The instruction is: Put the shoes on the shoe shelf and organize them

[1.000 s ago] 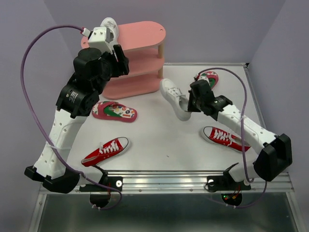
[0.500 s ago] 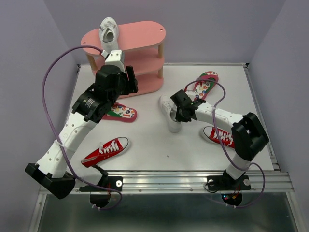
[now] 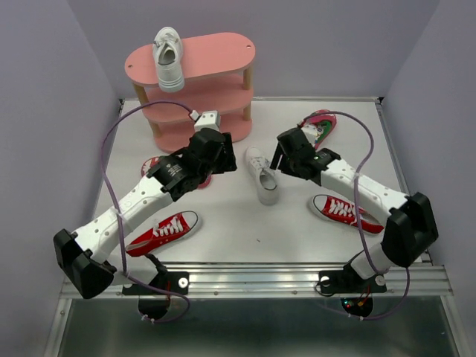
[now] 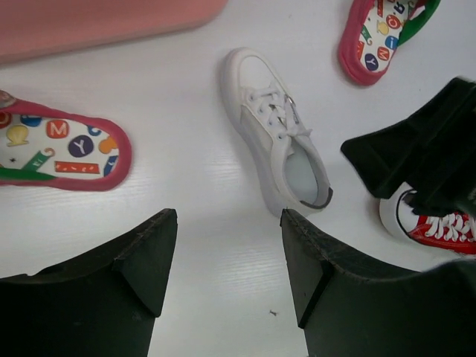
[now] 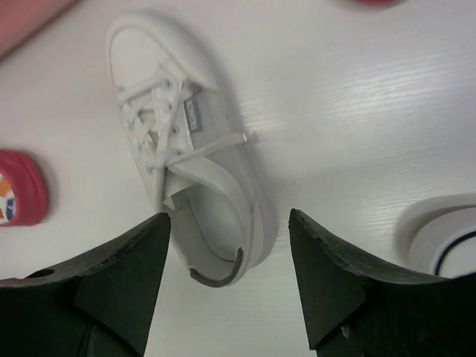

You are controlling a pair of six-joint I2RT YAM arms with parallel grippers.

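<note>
White tabletop (image 3: 245, 230) under lilac walls (image 3: 335, 44) fills both wrist cameras. Right claw (image 5: 227, 260) hangs with its jaws spread wide and nothing between them. Directly ahead of its gap, and close, lies the loose white sneaker (image 5: 186, 156), upright on its sole, heel end nearest the claw and toe pointing away and a little to the claw's left. Its long axis runs roughly along the claw's line of sight, so the jaws would close across the shoe's width, which I judge the easier way to take it. Left claw (image 4: 227, 253) is likewise wide open and empty; from it the same sneaker sits farther ahead and off to its right, lying on a slant. I judge the right arm nearer and better lined up for the pick.

Farther out, a patterned flip-flop (image 4: 59, 145) lies ahead and left of the left claw, and a second flip-flop (image 4: 375, 37) far ahead to its right. The white toe cap of a red canvas sneaker (image 5: 446, 238) sits just to the right of the right claw.

Only the overhead view shows the shoe shelf (image 3: 223, 52) whole, beyond both claws, with a second white sneaker (image 3: 169, 58) lying on its top board, and a second red canvas sneaker (image 3: 163, 232) behind the left claw, beside that arm. The wrist views alone show the jaw openings, which the arm bodies hide from above
</note>
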